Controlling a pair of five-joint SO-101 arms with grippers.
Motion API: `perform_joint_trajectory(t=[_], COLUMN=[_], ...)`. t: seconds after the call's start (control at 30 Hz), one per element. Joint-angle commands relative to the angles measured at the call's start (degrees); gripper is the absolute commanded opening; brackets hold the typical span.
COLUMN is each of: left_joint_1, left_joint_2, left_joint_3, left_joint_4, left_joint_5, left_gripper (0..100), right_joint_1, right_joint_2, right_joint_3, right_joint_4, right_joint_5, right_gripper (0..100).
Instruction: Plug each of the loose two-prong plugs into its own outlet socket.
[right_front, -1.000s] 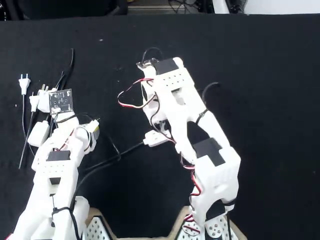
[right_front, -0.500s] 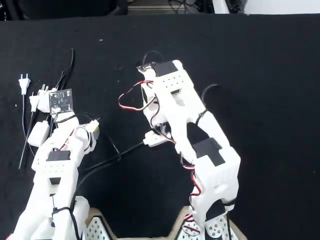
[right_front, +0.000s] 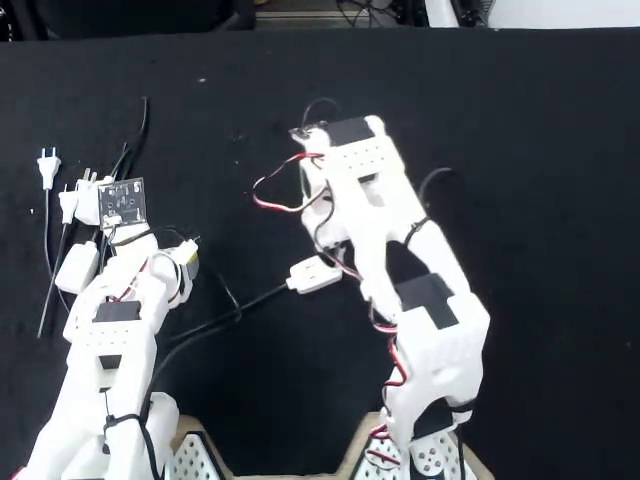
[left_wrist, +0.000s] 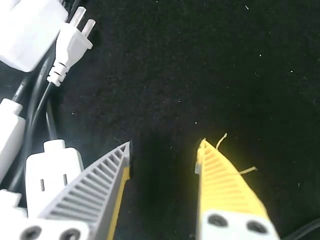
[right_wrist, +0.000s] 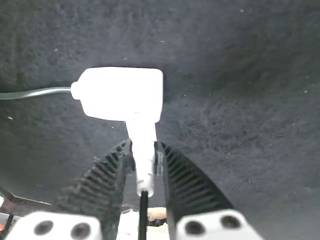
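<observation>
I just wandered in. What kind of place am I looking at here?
Likely a robotics lab bench. A left arm and right arm, white with exposed wires, stand at a black-cloth table; a loose two-prong plug lies there, and the right gripper pinches a white plug.

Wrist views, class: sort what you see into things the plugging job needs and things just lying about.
Job things: loose two-prong plug; slotted socket beside the open left tool; second plug clamped in the right tool, butted against a white socket block.
Lying about: black table cloth; white box by the loose plug, purpose unclear.
</observation>
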Motion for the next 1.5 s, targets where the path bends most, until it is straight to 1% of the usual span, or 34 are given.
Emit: perform_joint_trajectory(t=[0.0, 0.17, 0.3, 0.4, 0.53, 0.7, 0.93, 1.1, 1.33, 1.47], left_joint_1=[0.4, 0.3, 0.3, 0.3, 0.5, 0.5, 0.5, 0.5, 0.5, 0.3], left_joint_2=[-1.5, -1.5, -1.5, -1.5, -1.5, -1.5, -1.5, -1.5, -1.5, -1.5], left_joint_3=[-0.3, -0.3, -0.3, -0.3, -0.3, -0.3, -0.3, -0.3, -0.3, -0.3], left_joint_4=[-0.7, -0.6, -0.6, -0.6, -0.7, -0.7, -0.7, -0.7, -0.7, -0.6], left_joint_5=[-0.5, -0.5, -0.5, -0.5, -0.6, -0.6, -0.6, -0.6, -0.6, -0.7], left_gripper=[22, 22, 22, 22, 22, 22, 22, 22, 22, 22], right_joint_1=[1.4, 1.4, 1.9, 3.0, 3.7, 3.3, 3.3, 3.7, 3.5, 3.3], right_joint_2=[-3.7, -3.7, -3.6, -3.6, -3.6, -3.6, -3.6, -4.4, -4.7, -4.3], right_joint_3=[-2.5, -2.8, -2.6, -2.7, -2.5, 0.0, 3.6, 2.6, -5.1, -6.3], right_joint_4=[0.3, 0.2, -1.8, -2.8, -2.3, -2.8, -6.4, -5.6, 1.2, 1.8], right_joint_5=[1.3, 1.3, 1.5, 3.3, 3.7, 3.6, 3.6, 3.6, 3.6, 3.3], right_gripper=[1.1, 1.1, 1.1, 1.1, 1.1, 1.1, 1.1, 1.1, 1.1, 1.1])
